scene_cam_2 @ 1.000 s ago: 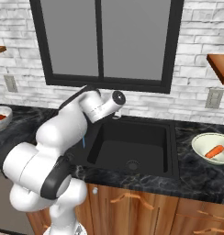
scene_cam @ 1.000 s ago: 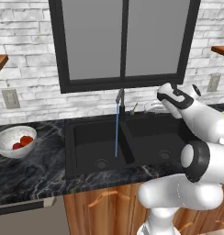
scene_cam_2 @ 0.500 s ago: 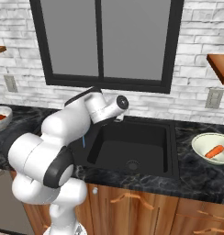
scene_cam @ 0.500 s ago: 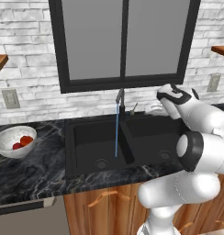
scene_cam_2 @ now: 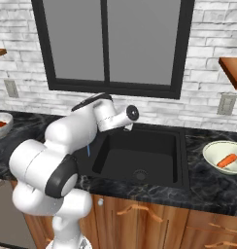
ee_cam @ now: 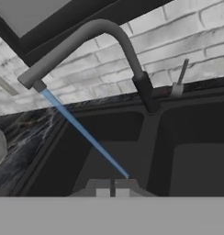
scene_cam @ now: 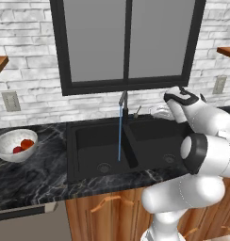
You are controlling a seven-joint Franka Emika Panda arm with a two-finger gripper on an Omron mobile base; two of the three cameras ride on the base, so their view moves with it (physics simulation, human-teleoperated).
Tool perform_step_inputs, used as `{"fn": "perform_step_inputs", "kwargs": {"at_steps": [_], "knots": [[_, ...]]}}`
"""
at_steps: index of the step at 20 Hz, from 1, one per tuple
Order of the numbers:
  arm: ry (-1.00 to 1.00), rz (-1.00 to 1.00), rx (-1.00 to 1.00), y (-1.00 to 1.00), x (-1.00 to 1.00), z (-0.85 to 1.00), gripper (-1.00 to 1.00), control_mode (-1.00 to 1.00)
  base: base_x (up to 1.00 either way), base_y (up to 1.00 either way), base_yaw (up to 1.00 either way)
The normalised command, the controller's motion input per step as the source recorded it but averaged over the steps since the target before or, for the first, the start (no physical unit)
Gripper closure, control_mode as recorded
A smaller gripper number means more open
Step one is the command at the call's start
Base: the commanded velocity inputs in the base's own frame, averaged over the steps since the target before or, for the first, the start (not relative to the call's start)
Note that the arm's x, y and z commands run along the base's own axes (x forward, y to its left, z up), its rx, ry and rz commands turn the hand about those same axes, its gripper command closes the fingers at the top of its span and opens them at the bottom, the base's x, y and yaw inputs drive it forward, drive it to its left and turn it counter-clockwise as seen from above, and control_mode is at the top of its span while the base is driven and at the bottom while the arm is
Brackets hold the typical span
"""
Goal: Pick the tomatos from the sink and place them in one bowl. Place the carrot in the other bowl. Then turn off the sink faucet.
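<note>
One clenched, empty gripper (ee_cam: 112, 186); faucet (ee_cam: 109, 50) lever (ee_cam: 182, 73) apparently ahead to the right, upright, apart.

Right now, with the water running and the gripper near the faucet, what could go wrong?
1. The gripper is shut and apart from the small lever beside the faucet; a push with closed fingers could slip off it.
2. It could knock the spout aside, swinging the water stream toward the counter.
3. The water may simply stay on.
</note>
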Motion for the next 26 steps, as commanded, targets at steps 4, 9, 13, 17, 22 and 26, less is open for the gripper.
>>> {"fn": "perform_step_inputs", "kwargs": {"at_steps": [4, 9, 13, 17, 22, 26], "knots": [[0.0, -0.08, 0.09, -0.09, 0.13, 0.0, 1.0, -1.0, 0.0, 0.0, 0.0], [-0.07, -0.09, 0.01, 0.0, 0.11, -0.08, 1.0, -1.0, 0.0, 0.0, 0.0], [-0.12, -0.08, 0.03, 0.0, 0.08, -0.05, 1.0, -1.0, 0.0, 0.0, 0.0], [-0.02, -0.03, 0.1, 0.0, 0.16, -0.07, 1.0, -1.0, 0.0, 0.0, 0.0], [0.02, 0.0, 0.16, -0.01, 0.26, -0.05, 1.0, -1.0, 0.0, 0.0, 0.0], [0.02, 0.0, 0.16, -0.06, 0.23, -0.06, 1.0, -1.0, 0.0, 0.0, 0.0]]}}
